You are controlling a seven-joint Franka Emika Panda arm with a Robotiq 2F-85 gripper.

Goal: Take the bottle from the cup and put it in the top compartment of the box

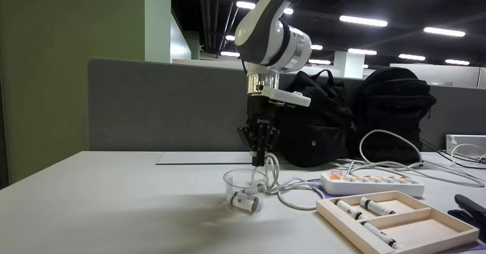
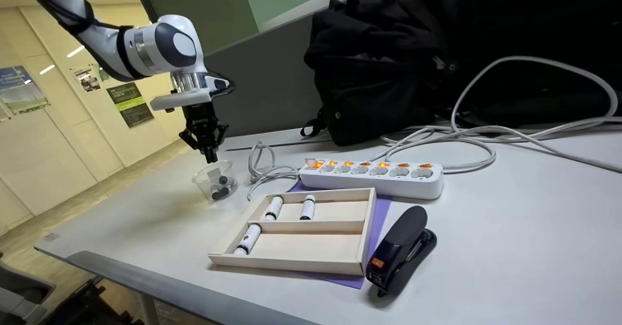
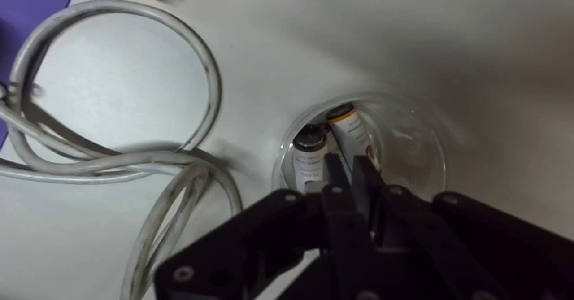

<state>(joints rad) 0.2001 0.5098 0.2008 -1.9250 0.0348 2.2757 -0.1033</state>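
Observation:
The clear cup [image 1: 228, 182] stands on the table with pale, dark-capped bottles [image 1: 244, 201] lying inside. In the wrist view, a bottle [image 3: 309, 161] and another bottle [image 3: 354, 132] lean in the cup [image 3: 417, 156]; something pale between them is partly hidden. My gripper [image 1: 259, 163] points down just above the cup's mouth, also in an exterior view [image 2: 211, 159]. In the wrist view its fingertips [image 3: 345, 160] are a narrow gap apart with nothing between. The wooden box [image 2: 291, 263] has two bottles in its upper compartment [image 2: 342, 211] and one in the lower compartment [image 2: 306, 245].
A white cable coil [image 3: 210, 84] lies beside the cup. A white power strip [image 2: 371, 181] stands behind the box, and a purple sheet [image 2: 381, 213] lies under it. A black stapler [image 2: 403, 247] lies beside the box. Black backpacks [image 1: 315, 132] stand against the grey partition.

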